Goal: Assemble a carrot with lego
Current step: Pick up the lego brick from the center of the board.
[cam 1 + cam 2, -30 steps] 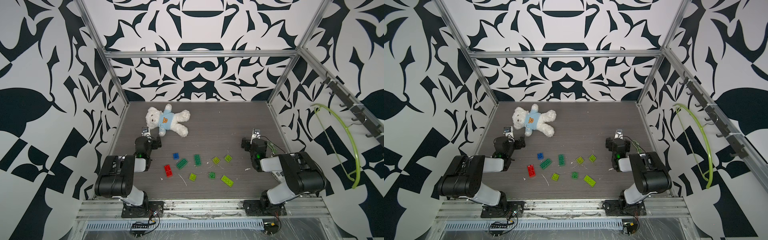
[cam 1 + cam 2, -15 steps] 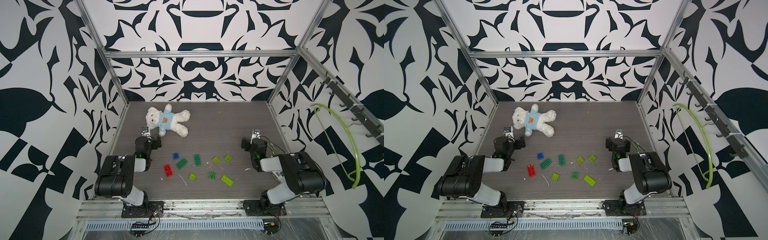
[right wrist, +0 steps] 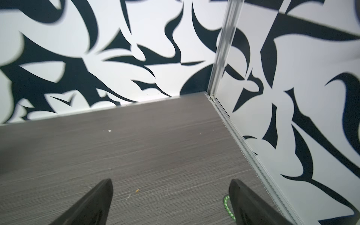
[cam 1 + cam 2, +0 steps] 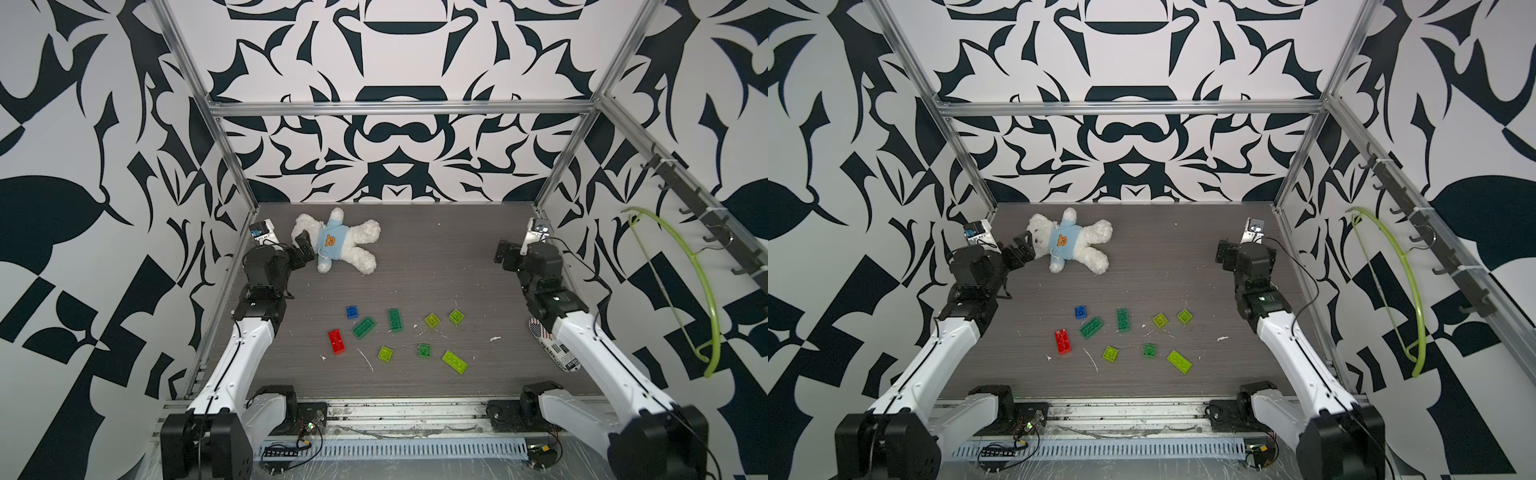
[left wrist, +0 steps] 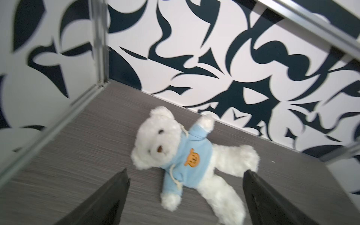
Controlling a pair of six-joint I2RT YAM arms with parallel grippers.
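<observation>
A: We're looking down on the lego bricks (image 4: pixel 395 319), all lying loose and studs up on the grey surface (image 4: pixel 436 257), near the front, midway between the two arms.

B: I'm counting nine, and none is sitting joined to another. The red oblong (image 4: pixel 337 341) is lying furthest toward the left arm, with the blue square (image 4: pixel 352 311) just behind it. A dark green oblong (image 4: pixel 364 327) is lying beside the blue, and a second dark green oblong (image 4: pixel 395 319) is sitting to its right.

A: Toward the right arm, one lime square (image 4: pixel 432 320) and another lime square (image 4: pixel 456 316) are lying near each other. Nearer the front, a third lime square (image 4: pixel 385 353), a dark green square (image 4: pixel 424 350) and a lime oblong (image 4: pixel 454 361) are forming a loose row.

B: The left hand (image 4: pixel 304 248) is hanging at the far left with its fingers (image 5: pixel 109 198) spread wide and gripping nothing. It's well above the head of a white teddy bear (image 4: pixel 345 245), not touching it.

A: The right hand (image 4: pixel 505 257) is hovering by the right wall over bare surface, its fingers (image 3: pixel 93 204) likewise spread and carrying nothing.

B: A striped keychain trinket (image 4: pixel 540 332) is lying by the right arm, partly hidden under it, well apart from the bricks.
</observation>
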